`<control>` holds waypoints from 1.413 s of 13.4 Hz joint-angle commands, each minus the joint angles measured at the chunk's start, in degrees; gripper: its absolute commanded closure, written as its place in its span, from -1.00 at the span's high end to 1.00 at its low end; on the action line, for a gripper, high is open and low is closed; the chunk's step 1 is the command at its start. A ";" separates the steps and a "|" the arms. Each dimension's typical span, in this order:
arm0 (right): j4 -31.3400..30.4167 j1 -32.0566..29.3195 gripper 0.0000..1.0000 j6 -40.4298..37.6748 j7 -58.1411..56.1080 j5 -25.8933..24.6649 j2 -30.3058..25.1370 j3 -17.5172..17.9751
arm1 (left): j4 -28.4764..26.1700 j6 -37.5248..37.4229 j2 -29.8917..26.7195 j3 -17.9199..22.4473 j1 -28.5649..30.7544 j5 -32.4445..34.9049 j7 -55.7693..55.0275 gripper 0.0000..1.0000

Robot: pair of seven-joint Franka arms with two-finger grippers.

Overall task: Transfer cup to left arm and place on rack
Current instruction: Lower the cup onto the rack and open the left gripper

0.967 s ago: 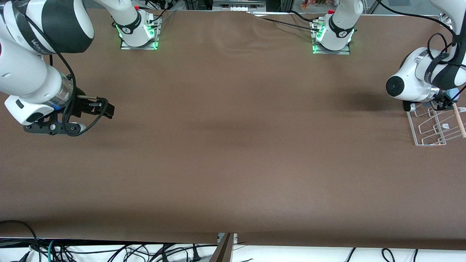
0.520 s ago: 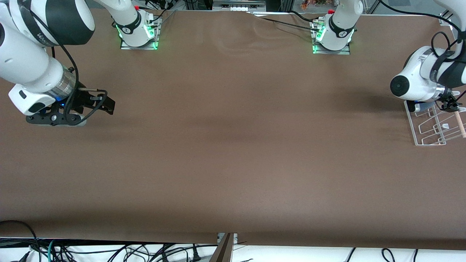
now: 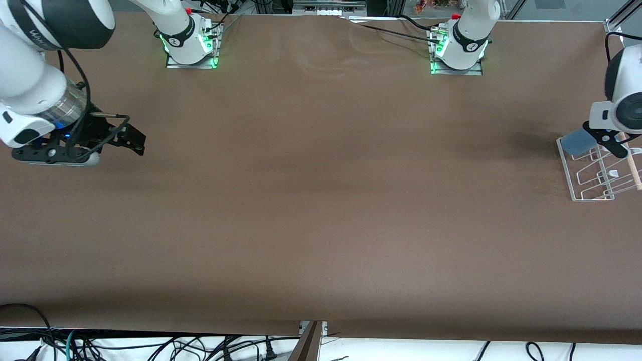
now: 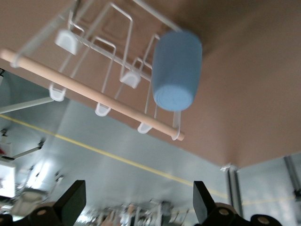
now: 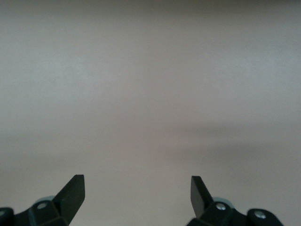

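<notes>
The light-blue cup (image 3: 573, 142) rests on the white wire rack (image 3: 594, 175), at the rack's corner farther from the front camera. In the left wrist view the cup (image 4: 176, 70) sits over the rack's wire loops (image 4: 101, 44), next to the wooden dowel (image 4: 89, 89). Its flat end faces the camera. My left gripper (image 3: 608, 142) is open and empty, just above the rack and apart from the cup; it also shows in the left wrist view (image 4: 138, 207). My right gripper (image 3: 134, 138) is open and empty over bare table at the right arm's end; it also shows in the right wrist view (image 5: 137, 193).
A brown cloth covers the table (image 3: 321, 200). The two arm bases (image 3: 190, 45) (image 3: 457, 50) stand along the table's edge farthest from the front camera. Cables hang below the table's near edge (image 3: 150, 346).
My left gripper has drawn up and away from the rack, and the cup now shows alone on the rack. My right arm has barely moved.
</notes>
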 commanded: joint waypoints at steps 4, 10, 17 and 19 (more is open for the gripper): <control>0.93 -2.75 0.99 -0.34 -0.05 0.19 0.07 1.58 | 14.55 -13.98 0.96 -3.72 -1.67 -14.17 -5.52 1.00; 1.02 -3.02 0.99 -0.34 0.21 0.62 0.51 0.97 | 24.13 -19.70 0.97 -4.07 -6.06 -27.80 -13.80 1.00; 1.02 -2.93 0.99 -0.34 0.21 3.26 0.51 0.00 | 31.79 -18.55 0.70 -6.62 -6.95 -43.87 -25.08 1.00; 1.02 -2.93 0.99 -0.34 0.21 3.26 0.51 0.00 | 33.72 -22.68 0.79 -6.88 -8.09 -47.56 -39.48 1.00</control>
